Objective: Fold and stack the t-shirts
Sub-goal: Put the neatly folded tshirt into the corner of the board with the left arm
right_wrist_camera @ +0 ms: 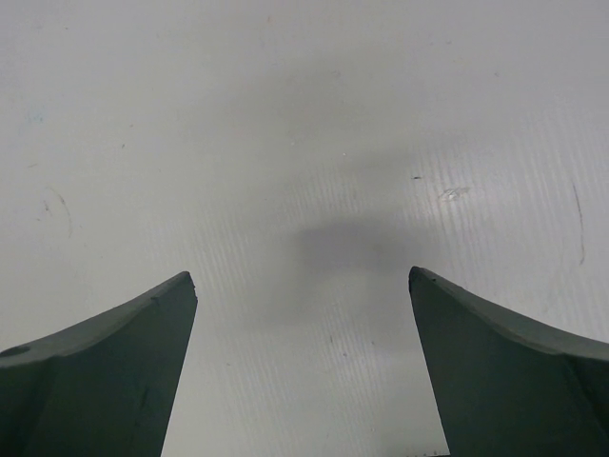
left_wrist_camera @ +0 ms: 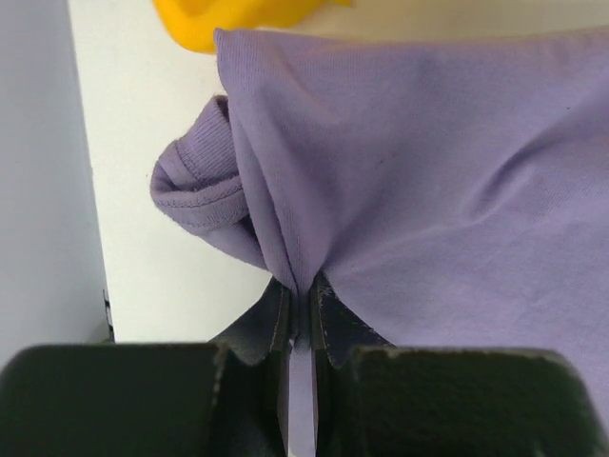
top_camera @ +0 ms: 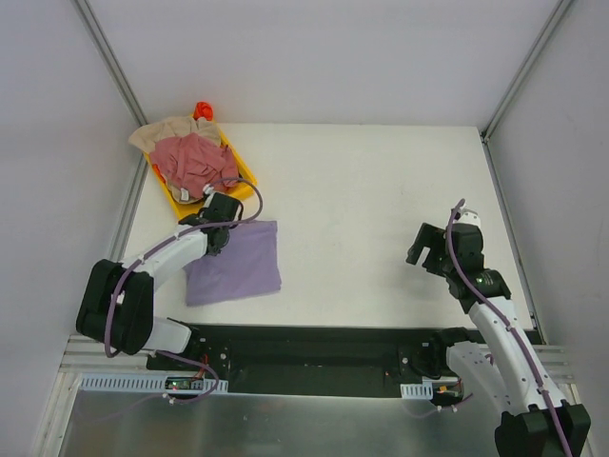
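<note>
**Top view.** The lavender t-shirt (top_camera: 238, 265) lies folded flat on the table (top_camera: 381, 190), at the near left, just beside the yellow tray (top_camera: 249, 174). The left gripper (top_camera: 218, 240) sits at the shirt's far-left edge. The pink-red t-shirt (top_camera: 195, 162) is bunched in the tray on top of the beige t-shirt (top_camera: 162, 133), which spills over the tray's far-left rim. A small red object (top_camera: 202, 109) lies just beyond the tray. The right gripper (top_camera: 420, 246) hangs over bare table, well apart from all cloth.

**Left wrist view.** The jaws are pinched tight on a raised ridge of lavender cloth — a rolled sleeve hem bulges to the left of it.

**Right wrist view.** The jaws are spread wide and hold nothing — only tabletop shows below.
</note>
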